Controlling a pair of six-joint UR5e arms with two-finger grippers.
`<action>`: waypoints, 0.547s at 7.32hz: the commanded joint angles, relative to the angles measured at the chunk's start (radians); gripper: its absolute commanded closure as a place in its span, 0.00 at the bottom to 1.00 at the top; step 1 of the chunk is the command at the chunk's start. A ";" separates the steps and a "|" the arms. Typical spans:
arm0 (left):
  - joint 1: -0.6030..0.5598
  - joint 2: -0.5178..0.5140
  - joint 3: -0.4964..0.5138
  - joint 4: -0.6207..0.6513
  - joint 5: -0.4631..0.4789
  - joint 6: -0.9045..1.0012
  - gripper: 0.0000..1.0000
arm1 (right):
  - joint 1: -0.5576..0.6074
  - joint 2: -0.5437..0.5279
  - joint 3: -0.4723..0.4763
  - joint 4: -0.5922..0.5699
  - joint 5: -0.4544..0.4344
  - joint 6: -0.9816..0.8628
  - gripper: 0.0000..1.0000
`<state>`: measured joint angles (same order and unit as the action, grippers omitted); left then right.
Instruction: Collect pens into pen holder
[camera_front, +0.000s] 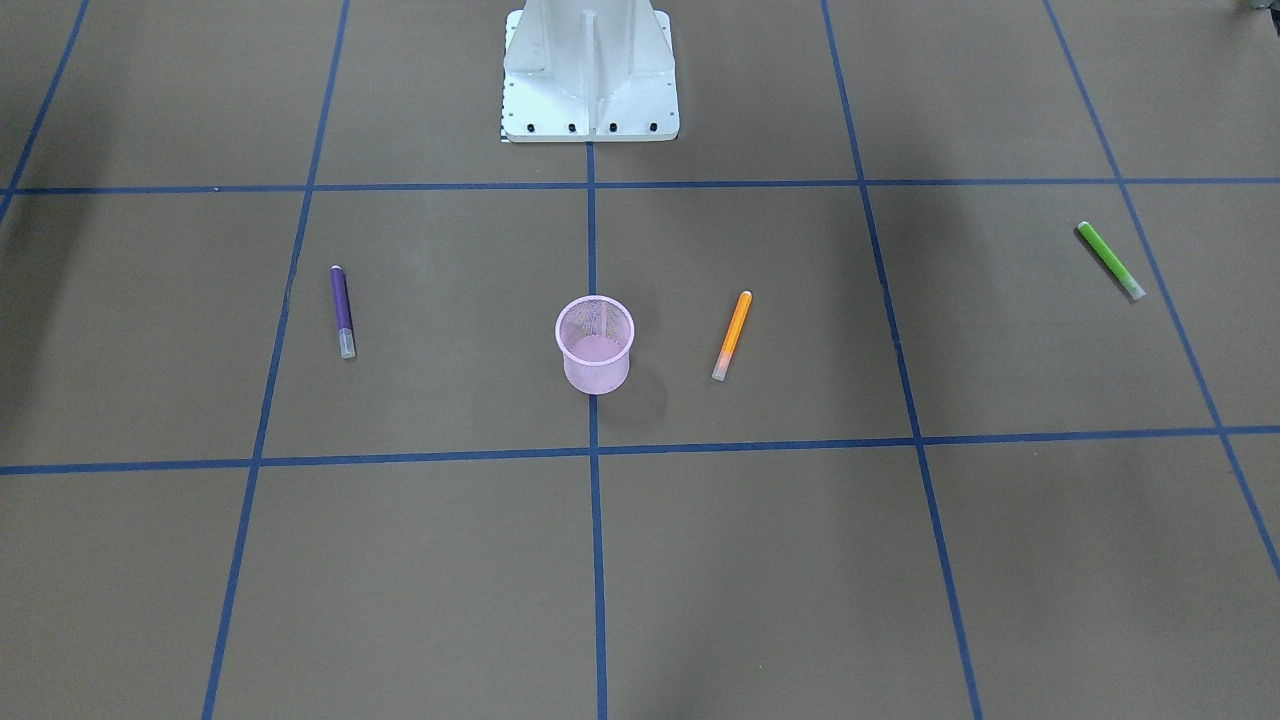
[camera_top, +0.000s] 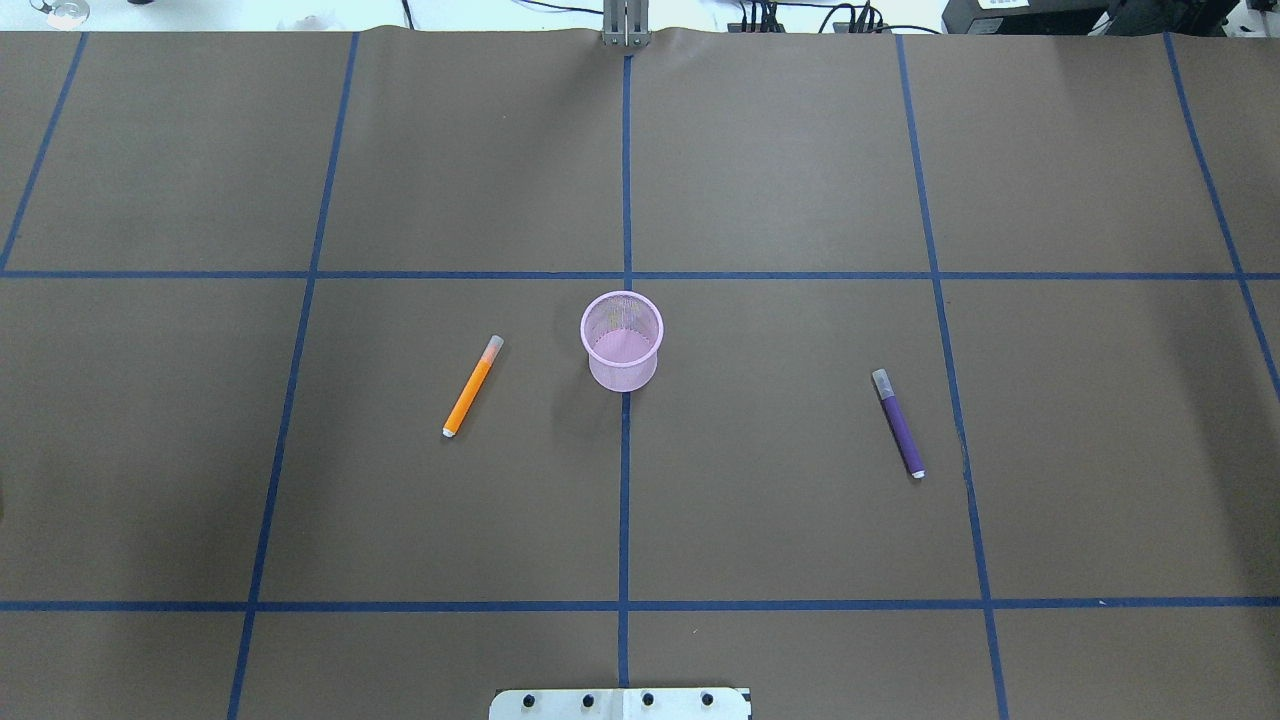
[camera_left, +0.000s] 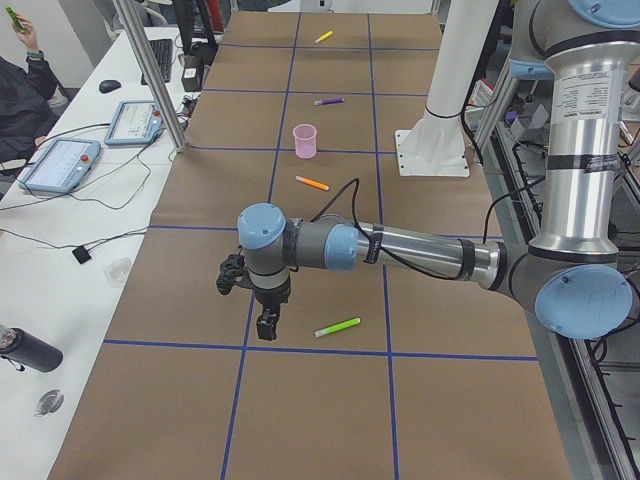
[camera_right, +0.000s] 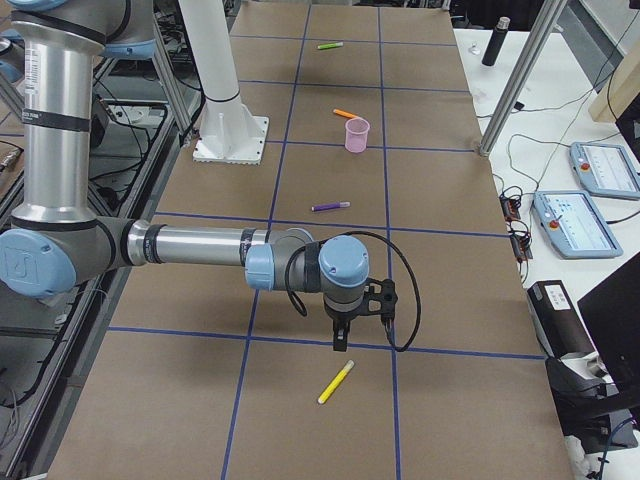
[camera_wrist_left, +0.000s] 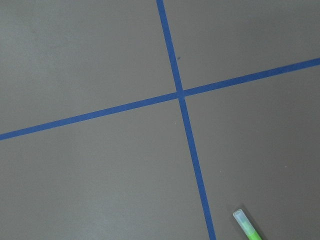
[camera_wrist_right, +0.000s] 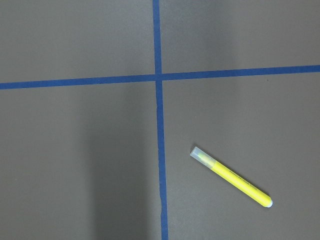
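The pink mesh pen holder (camera_top: 621, 340) stands upright at the table's middle and looks empty. The orange pen (camera_top: 472, 386) lies to its left and the purple pen (camera_top: 898, 422) to its right. The green pen (camera_left: 337, 327) lies at the table's left end, just beside my left gripper (camera_left: 265, 328), which hangs high over the table; its capped end shows in the left wrist view (camera_wrist_left: 246, 226). The yellow pen (camera_right: 336, 382) lies at the right end, just past my right gripper (camera_right: 340, 345), and shows whole in the right wrist view (camera_wrist_right: 231, 177). I cannot tell if either gripper is open or shut.
The white robot base (camera_front: 590, 75) stands at the table's robot-side edge. Blue tape lines grid the brown table cover (camera_top: 780, 500). A side bench with teach pendants (camera_left: 60, 160), cables and a dark bottle (camera_left: 25, 350) runs along the operators' side, with metal posts (camera_left: 150, 70).
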<state>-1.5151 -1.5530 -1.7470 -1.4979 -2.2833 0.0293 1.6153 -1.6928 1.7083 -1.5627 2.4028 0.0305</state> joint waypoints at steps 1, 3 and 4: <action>0.003 0.002 -0.013 -0.036 -0.100 -0.150 0.00 | 0.000 0.001 0.007 0.000 -0.001 0.000 0.00; 0.024 0.008 -0.009 -0.104 -0.104 -0.432 0.00 | 0.000 -0.001 0.033 -0.003 -0.001 0.000 0.00; 0.064 0.043 -0.008 -0.178 -0.096 -0.534 0.00 | 0.000 -0.004 0.028 -0.005 -0.007 0.002 0.00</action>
<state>-1.4885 -1.5398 -1.7568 -1.5960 -2.3826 -0.3631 1.6153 -1.6937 1.7342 -1.5654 2.4009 0.0310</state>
